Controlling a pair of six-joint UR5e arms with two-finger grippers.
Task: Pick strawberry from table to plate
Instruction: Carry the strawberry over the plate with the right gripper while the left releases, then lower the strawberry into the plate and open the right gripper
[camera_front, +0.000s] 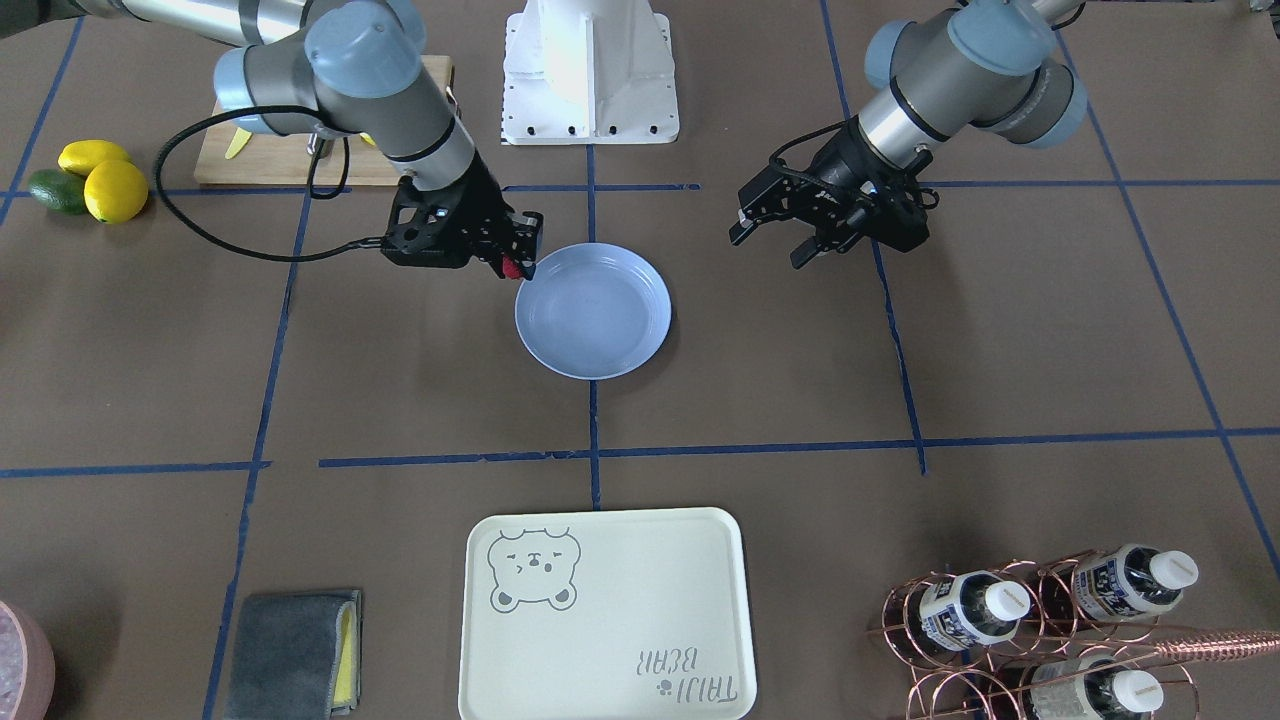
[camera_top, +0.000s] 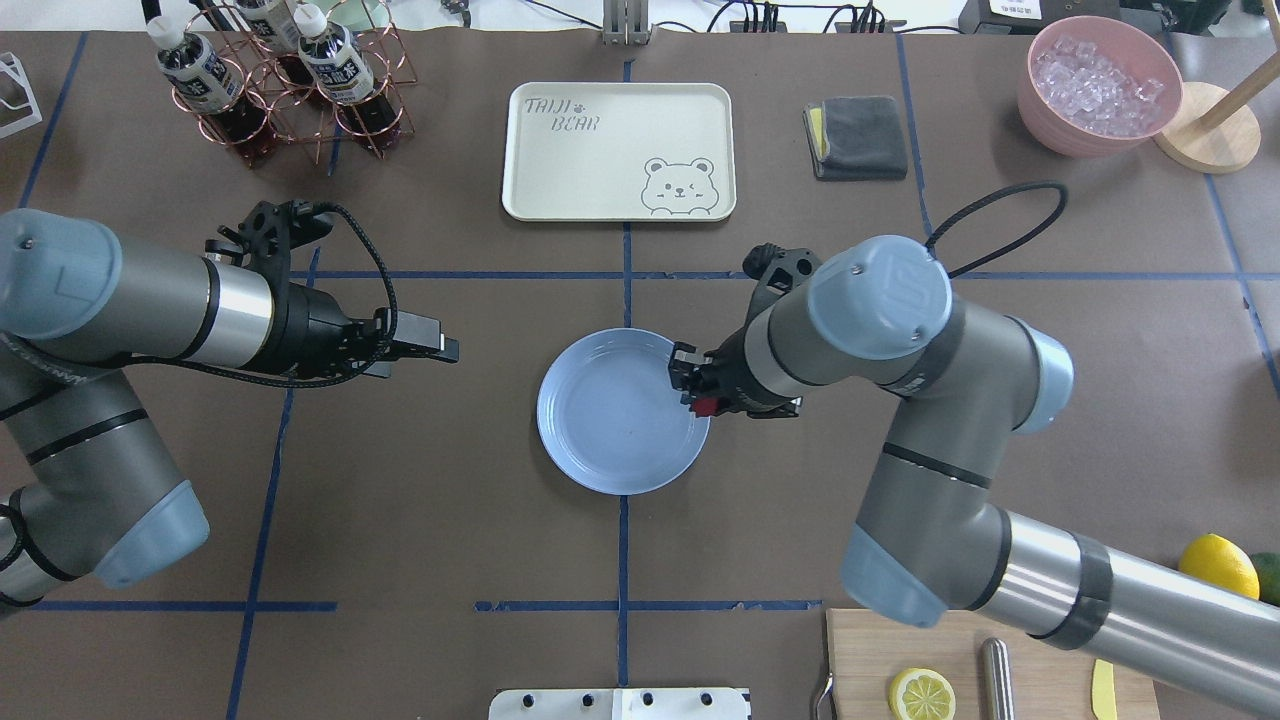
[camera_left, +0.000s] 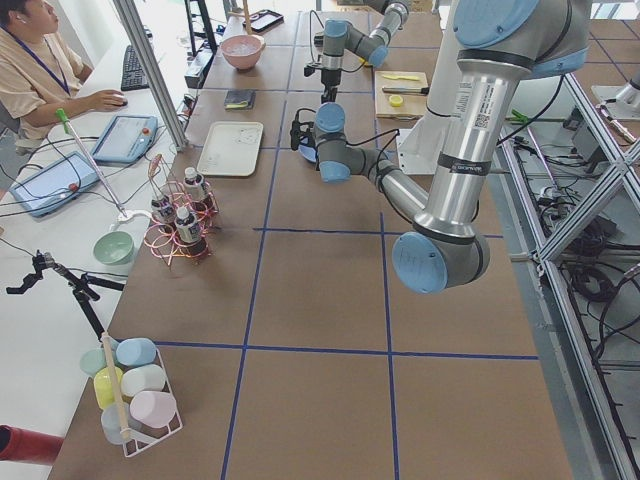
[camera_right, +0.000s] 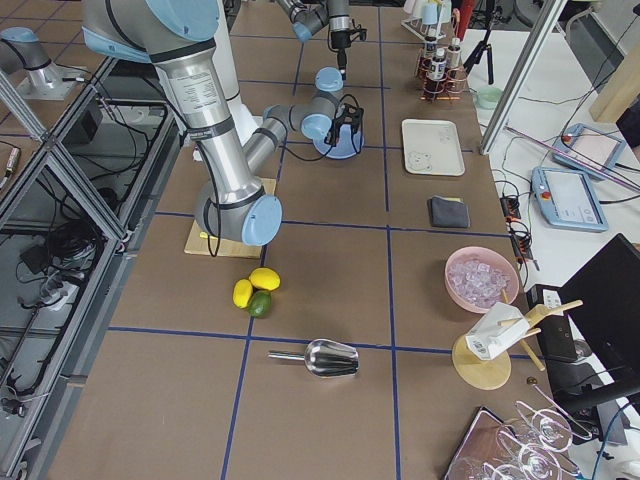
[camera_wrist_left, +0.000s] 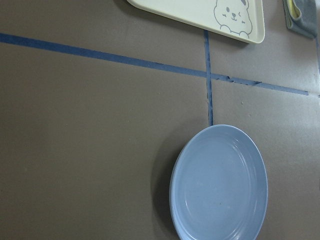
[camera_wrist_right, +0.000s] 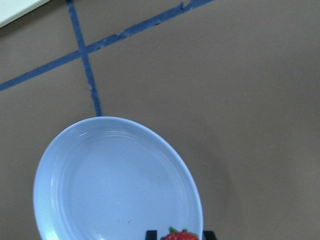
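One strawberry (camera_front: 514, 268) is being held by the right gripper (camera_front: 520, 262), which is closing narrowly on it above the rim of the one plate (camera_front: 610, 330) on the table (camera_front: 400, 380). The left gripper (camera_front: 768, 248) is hovering spread wide, holding nothing. One tray (camera_top: 600, 150) is displaying "TAIJI BEAR". Three bottles (camera_front: 975, 605) are sitting in one wire rack (camera_front: 905, 625), and their labels are illegible.

place: robotics lab | evidence: tape-gridded table (camera_top: 450, 500), aluminium frame (camera_left: 150, 70), operator's desk (camera_left: 30, 300) with tablets (camera_left: 130, 137)
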